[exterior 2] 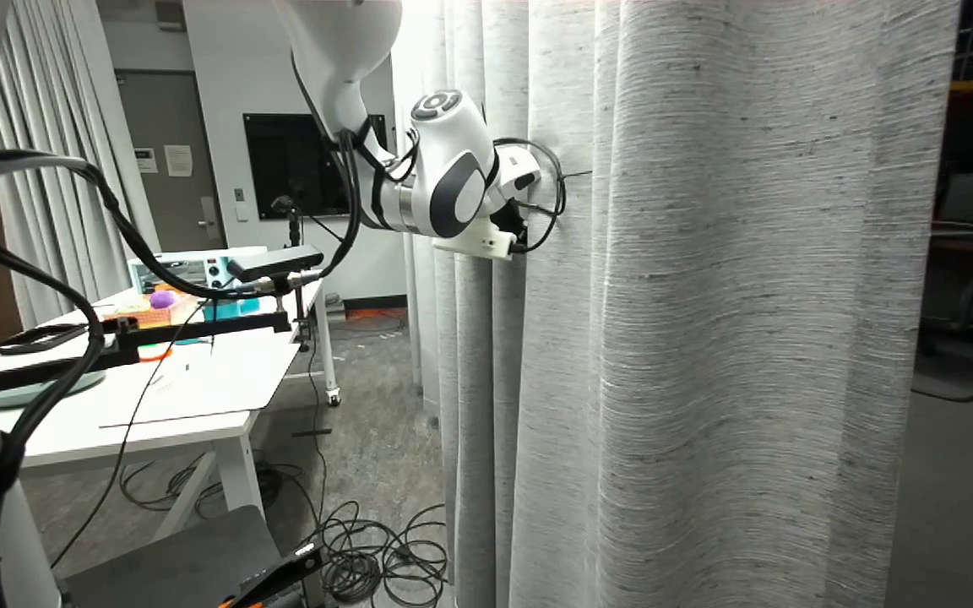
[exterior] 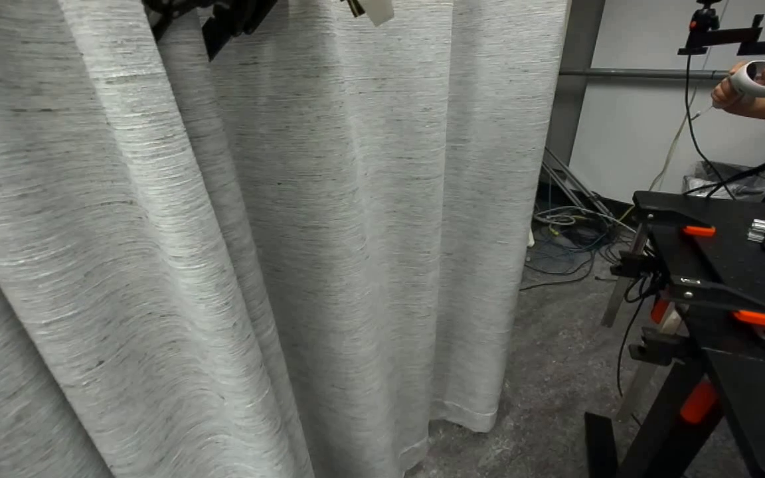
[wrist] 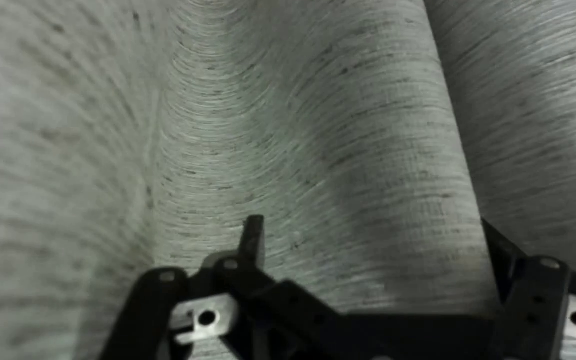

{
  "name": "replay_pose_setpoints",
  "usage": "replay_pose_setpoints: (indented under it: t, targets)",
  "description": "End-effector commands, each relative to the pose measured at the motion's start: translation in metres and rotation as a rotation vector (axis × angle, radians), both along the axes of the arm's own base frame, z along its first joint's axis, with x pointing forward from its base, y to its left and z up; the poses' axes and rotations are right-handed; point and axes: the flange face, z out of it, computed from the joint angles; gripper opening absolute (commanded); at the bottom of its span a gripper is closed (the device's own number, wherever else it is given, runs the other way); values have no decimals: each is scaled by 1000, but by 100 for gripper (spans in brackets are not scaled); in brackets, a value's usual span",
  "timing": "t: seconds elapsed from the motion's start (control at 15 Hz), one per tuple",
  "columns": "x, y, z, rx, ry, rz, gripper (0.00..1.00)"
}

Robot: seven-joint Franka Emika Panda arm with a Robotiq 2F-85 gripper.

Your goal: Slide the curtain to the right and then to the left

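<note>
Large light-grey fabric curtain: fine horizontal streaks, darker and paler. Black two-finger gripper: silvery bracket plates. Smooth white jointed robot arm: dark-grey oval panel. Small rounded object at far left: apparently purple, tiny in view.

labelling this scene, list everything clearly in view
curtain: 1, light grey, all views
door: 1, grey, back wall
rear curtain: 1, whitish, beside door
screen: 1, black, back wall
table: 1, white, left in an exterior view
oven: 1, bluish, table
basket: 1, orange, table
bench: 1, black, right in an exterior view
clamps: 2+, black/orange, bench
bin: 1, greyish, behind bench
cables: many, mostly black, floor
controller: 1, white, in hand
hand: 1, tan, around controller
arm: 1, white, beside curtain
gripper: 1, black, open at curtain
</note>
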Motion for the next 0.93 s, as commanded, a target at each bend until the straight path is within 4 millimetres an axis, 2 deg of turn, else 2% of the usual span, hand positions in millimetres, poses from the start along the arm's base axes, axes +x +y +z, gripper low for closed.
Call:
replay_pose_setpoints:
  t: [0.0, 0.13, 0.27, 0.4, 0.53, 0.67, 0.87]
  targets:
    - [22, 3, -11, 1, -53, 12, 73]
    - [34, -1, -14, -8, -51, 8, 60]
    - [31, 2, -19, -9, -52, -8, 43]
    - [39, -4, -24, -19, -38, -36, 28]
    - [54, -18, -30, -37, -23, -84, 12]
    - [72, -42, -36, -55, -19, -154, 1]
    - [101, -89, -40, -82, -29, -282, 0]
